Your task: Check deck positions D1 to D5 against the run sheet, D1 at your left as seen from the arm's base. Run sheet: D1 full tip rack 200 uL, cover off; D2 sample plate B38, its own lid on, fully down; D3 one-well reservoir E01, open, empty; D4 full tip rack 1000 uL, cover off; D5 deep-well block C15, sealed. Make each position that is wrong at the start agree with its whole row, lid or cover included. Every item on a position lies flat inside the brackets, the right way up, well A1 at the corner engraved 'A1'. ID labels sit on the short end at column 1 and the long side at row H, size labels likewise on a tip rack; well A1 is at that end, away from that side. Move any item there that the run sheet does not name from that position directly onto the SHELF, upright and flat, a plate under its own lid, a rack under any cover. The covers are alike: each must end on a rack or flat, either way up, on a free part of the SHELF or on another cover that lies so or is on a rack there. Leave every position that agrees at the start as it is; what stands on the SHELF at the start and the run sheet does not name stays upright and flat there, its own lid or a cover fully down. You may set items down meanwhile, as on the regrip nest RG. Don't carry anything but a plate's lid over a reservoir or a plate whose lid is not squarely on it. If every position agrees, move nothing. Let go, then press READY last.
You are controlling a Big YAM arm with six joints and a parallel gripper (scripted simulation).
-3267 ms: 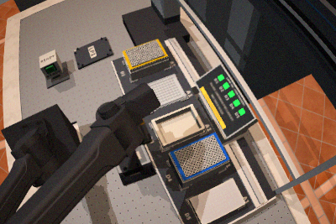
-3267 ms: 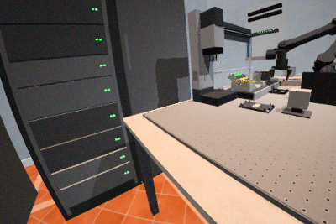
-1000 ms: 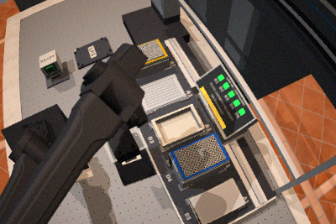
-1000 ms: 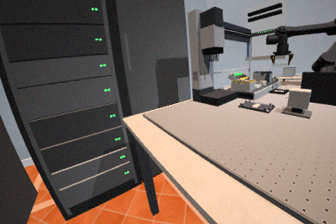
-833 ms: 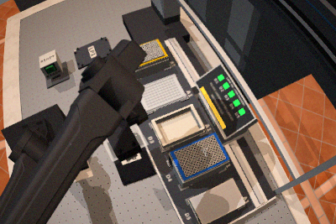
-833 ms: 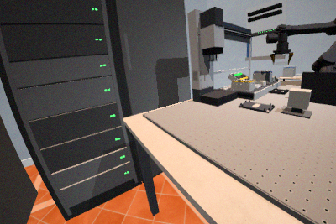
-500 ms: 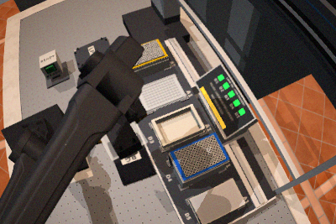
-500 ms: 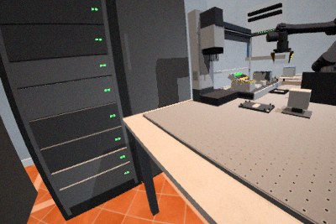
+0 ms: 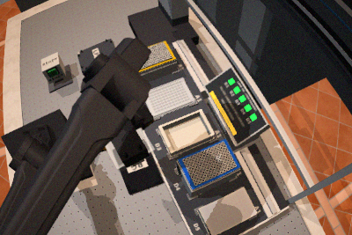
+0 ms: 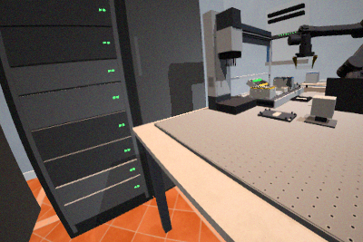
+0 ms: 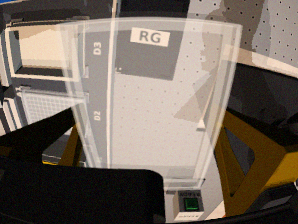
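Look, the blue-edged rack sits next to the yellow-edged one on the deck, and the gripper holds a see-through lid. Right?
Not quite. In the top view the blue rack and the yellow rack are apart, with a white plate and a reservoir between them. The gripper does hold the see-through lid.

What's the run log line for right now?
tool: shut on clear lid | position: above RG nest | D2 plate: uncovered

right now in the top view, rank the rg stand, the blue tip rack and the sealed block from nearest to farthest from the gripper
The gripper, shut on a clear lid, sits hidden under the arm in that view.
1. RG stand, just beside the arm's end.
2. Blue tip rack, on the deck past the stand.
3. Sealed block, at the deck's far end.
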